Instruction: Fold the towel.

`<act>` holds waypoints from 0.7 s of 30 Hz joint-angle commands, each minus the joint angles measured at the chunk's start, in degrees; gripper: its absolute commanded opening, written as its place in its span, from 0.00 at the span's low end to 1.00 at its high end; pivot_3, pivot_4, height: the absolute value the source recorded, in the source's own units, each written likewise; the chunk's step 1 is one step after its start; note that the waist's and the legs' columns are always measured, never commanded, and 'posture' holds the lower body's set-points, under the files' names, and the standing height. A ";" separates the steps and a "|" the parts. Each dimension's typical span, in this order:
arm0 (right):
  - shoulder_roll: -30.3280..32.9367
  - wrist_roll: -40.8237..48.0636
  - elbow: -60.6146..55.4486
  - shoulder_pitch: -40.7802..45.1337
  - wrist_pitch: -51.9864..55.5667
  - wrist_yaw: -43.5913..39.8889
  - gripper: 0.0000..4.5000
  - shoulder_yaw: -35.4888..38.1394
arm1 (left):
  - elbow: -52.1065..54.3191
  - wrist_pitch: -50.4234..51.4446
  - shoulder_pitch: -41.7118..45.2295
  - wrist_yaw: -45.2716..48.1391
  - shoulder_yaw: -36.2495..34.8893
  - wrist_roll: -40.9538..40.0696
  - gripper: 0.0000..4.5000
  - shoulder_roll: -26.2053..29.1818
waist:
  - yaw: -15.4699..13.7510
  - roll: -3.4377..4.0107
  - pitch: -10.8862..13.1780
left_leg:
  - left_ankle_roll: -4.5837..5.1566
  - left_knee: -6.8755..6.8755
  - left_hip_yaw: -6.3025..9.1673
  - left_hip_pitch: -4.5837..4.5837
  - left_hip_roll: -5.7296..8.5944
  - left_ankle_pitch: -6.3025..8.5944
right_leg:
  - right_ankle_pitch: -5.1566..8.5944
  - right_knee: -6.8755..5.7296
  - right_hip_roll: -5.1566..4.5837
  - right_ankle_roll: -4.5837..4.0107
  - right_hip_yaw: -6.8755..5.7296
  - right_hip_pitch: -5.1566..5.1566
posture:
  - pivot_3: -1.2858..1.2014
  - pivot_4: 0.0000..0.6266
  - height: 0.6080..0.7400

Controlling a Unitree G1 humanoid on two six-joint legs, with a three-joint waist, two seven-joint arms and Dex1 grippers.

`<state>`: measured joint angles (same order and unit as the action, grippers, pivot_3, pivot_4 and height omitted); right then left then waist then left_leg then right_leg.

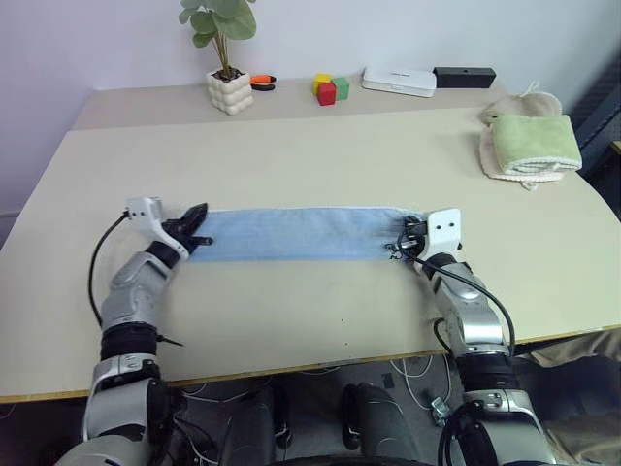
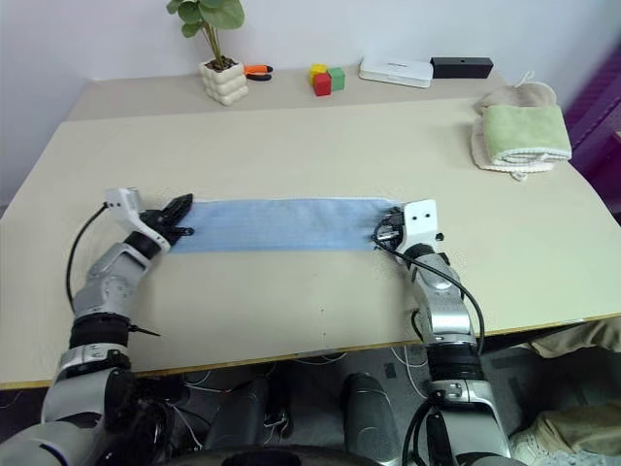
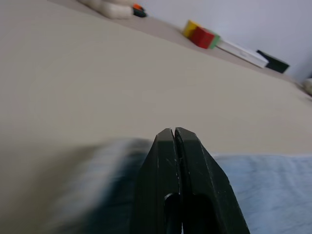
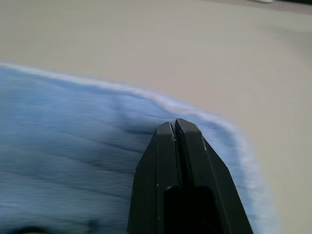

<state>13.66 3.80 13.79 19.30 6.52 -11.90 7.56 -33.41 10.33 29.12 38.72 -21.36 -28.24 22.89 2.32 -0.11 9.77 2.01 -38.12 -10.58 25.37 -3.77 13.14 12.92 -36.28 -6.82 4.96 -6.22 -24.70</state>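
Note:
The towel (image 1: 291, 233) is a light blue cloth with a white edge, lying as a long narrow strip across the near half of the table. My left gripper (image 1: 201, 221) lies low at its left end, shut, its black fingers (image 3: 192, 161) pressed together over the cloth's corner. At the right end my right gripper (image 1: 406, 236) is shut as well. In the right wrist view its fingers (image 4: 195, 161) meet on the towel (image 4: 73, 146), where a small wrinkle runs up to their tips.
A folded green towel (image 1: 534, 143) rests on a beige cloth (image 1: 524, 102) at the far right. Along the back edge stand a potted plant (image 1: 230, 92), an orange tool (image 1: 262, 82), coloured blocks (image 1: 328, 89), a white box (image 1: 399, 81) and a black box (image 1: 464, 76).

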 commanded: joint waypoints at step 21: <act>5.62 71.28 -32.48 -18.00 49.86 8.17 1.00 28.20 | 19.14 1.72 -5.18 35.30 8.18 -4.19 0.99 12.07 | -0.30 0.00 0.00 | 0.29 0.10 0.20 0.03 -0.12 0.39 | 0.11 0.20 -0.10 -0.28 -0.03 -0.01 | 0.52 0.24 1.00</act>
<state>19.11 68.90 -16.10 1.71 55.14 -6.94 34.20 -16.71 12.45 23.03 71.38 -13.60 -31.12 33.83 2.02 -0.10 9.77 2.31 -38.02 -10.37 25.39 -3.89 13.53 13.03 -36.08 -6.92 4.67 -6.25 -24.70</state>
